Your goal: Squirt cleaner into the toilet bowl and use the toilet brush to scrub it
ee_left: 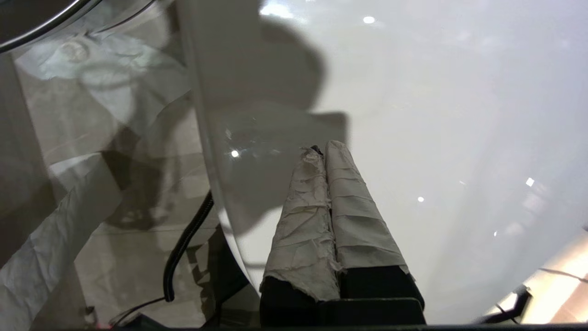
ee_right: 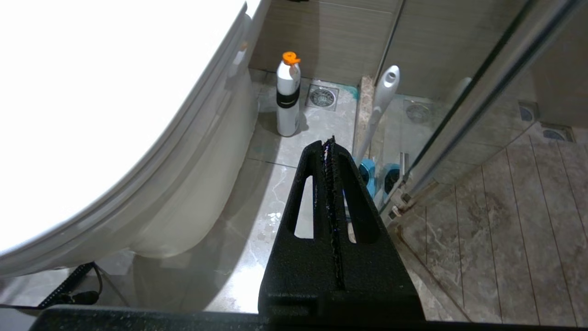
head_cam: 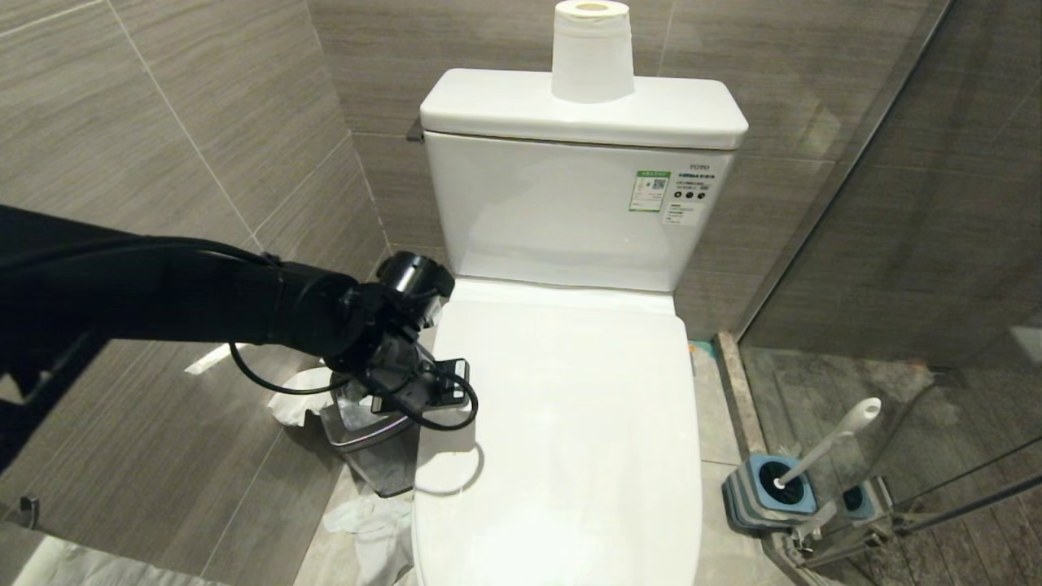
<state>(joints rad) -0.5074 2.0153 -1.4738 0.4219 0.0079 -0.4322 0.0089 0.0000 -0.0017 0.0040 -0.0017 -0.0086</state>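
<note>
The toilet's white lid point(head_cam: 562, 439) is down, so the toilet bowl's basin is hidden; only its outer side point(ee_right: 183, 184) shows. My left gripper point(head_cam: 446, 389) hovers over the lid's left edge. Its tape-wrapped fingers point(ee_left: 349, 202) are shut with nothing between them. The toilet brush point(head_cam: 830, 443) stands tilted in its grey-and-blue base point(head_cam: 769, 488) on the floor right of the toilet. Low on that same side, my right gripper point(ee_right: 330, 140) is shut and empty, with the brush handle point(ee_right: 379, 105) beyond it. A white bottle with an orange cap point(ee_right: 288, 94) stands by the toilet. No cleaner liquid shows.
A steel waste bin point(head_cam: 370, 443) with a white liner sits under my left arm, with crumpled tissue point(head_cam: 366, 521) on the floor beside it. A paper roll point(head_cam: 592, 53) tops the tank. A glass shower partition point(head_cam: 895, 244) closes the right side, near a floor drain point(ee_right: 323, 96).
</note>
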